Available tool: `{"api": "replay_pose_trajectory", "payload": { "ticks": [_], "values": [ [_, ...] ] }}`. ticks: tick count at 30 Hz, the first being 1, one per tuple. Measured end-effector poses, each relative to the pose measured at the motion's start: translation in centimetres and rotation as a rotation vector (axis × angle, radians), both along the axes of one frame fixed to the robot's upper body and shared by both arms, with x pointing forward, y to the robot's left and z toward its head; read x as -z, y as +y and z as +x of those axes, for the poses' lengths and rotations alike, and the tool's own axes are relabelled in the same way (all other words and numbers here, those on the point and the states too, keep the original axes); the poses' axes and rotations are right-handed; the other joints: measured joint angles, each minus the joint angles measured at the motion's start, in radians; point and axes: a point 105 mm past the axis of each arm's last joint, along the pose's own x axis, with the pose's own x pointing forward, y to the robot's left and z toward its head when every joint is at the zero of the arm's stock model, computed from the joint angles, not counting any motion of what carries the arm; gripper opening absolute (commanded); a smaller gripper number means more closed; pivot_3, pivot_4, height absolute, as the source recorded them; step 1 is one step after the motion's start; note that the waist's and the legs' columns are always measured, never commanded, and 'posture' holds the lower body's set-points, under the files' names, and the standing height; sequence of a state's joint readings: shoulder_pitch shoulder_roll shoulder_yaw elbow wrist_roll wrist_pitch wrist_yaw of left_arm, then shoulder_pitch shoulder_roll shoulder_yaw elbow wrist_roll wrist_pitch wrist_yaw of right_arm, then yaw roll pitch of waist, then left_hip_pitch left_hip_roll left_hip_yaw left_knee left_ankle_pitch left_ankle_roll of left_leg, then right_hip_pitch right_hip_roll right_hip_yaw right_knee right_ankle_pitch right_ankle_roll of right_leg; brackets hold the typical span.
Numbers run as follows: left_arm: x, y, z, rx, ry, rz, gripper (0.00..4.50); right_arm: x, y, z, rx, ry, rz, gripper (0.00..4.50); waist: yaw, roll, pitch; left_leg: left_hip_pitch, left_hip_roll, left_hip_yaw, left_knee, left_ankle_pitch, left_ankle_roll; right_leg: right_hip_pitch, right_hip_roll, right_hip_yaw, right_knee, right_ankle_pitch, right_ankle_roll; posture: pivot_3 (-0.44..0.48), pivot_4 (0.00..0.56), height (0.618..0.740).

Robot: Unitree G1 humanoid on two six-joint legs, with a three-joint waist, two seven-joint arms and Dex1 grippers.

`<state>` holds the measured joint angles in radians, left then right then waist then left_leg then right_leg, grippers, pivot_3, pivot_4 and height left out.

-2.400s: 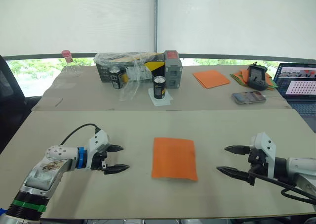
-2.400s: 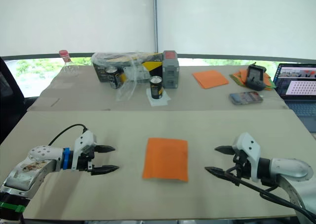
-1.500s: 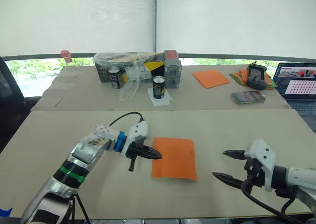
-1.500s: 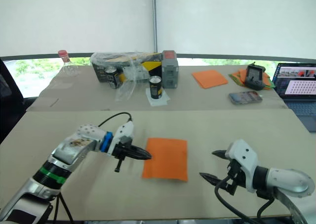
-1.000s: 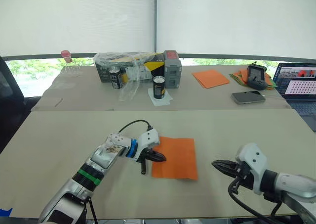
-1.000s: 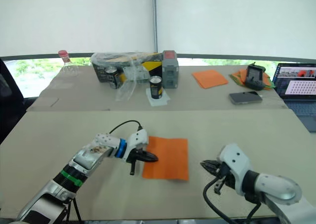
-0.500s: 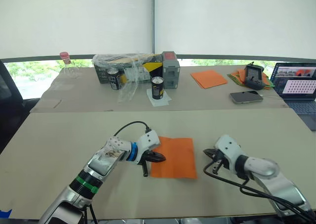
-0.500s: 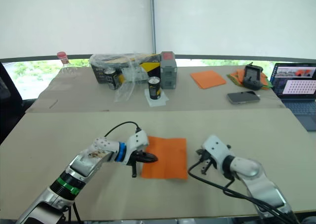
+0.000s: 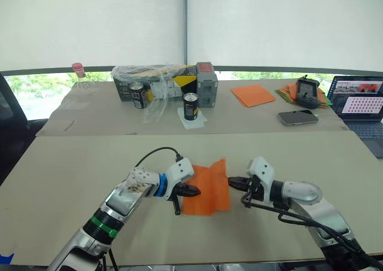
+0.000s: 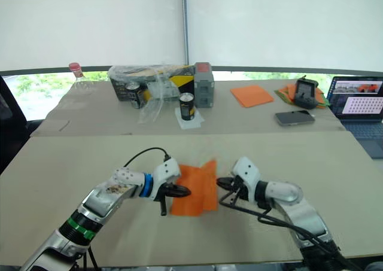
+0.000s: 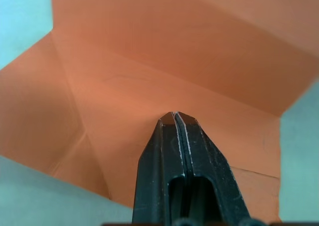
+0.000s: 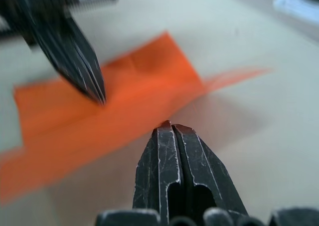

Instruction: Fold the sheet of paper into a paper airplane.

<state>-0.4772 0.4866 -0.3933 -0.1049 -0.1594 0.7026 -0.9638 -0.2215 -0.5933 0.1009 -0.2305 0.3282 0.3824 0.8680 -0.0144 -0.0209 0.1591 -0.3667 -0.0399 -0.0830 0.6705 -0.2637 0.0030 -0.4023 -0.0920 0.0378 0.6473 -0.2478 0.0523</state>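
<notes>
The sheet of paper (image 9: 206, 191), bright orange, lies on the near table between my two grippers. My left gripper (image 9: 196, 191) is shut, and its tip presses down on the sheet's left part; the left wrist view has its closed fingers (image 11: 174, 136) resting on creased orange paper (image 11: 149, 76). My right gripper (image 9: 231, 180) is shut too, with its tip at the sheet's right edge. That edge is lifted off the table, its far corner (image 9: 224, 161) standing up. In the right wrist view the paper (image 12: 139, 86) curls just ahead of the closed fingers (image 12: 169, 151).
On the far table stand two cans (image 9: 190, 106), a plastic-wrapped box (image 9: 157, 79), a grey box (image 9: 206, 76) and a bottle (image 9: 79, 76). At the far right lie a paler orange sheet (image 9: 255, 94), an orange-and-green pile (image 9: 291, 92), a phone (image 9: 297, 117) and a laptop (image 9: 358, 103).
My right gripper has moved left to the sheet's right edge and pushed it up off the table. The left gripper has stayed on the sheet's left part.
</notes>
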Motion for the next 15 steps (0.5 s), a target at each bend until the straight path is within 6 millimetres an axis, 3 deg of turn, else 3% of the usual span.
{"api": "replay_pose_trajectory", "payload": {
  "ticks": [10, 15],
  "values": [
    [0.0, 0.9, -0.2, -0.053, 0.011, -0.013, 0.0, 0.1, 4.8, -0.5, -0.136, 0.044, 0.081, 0.07, -0.008, 0.0, 0.0, 0.0, 0.001, 0.001, -0.001, 0.0, 0.0, -0.002, 0.002, 0.001, 0.0, 0.0, 0.0, 0.0, 0.15, 0.74],
    [-0.1, 3.2, -0.1, -0.126, 0.03, -0.013, 0.0, 1.2, 5.2, 0.2, -0.139, 0.076, 0.062, 0.07, -0.018, 0.0, 0.0, 0.001, 0.002, 0.001, -0.002, 0.0, 0.0, -0.003, 0.002, 0.001, 0.001, 0.001, -0.001, 0.0, 0.15, 0.74]
  ]
}}
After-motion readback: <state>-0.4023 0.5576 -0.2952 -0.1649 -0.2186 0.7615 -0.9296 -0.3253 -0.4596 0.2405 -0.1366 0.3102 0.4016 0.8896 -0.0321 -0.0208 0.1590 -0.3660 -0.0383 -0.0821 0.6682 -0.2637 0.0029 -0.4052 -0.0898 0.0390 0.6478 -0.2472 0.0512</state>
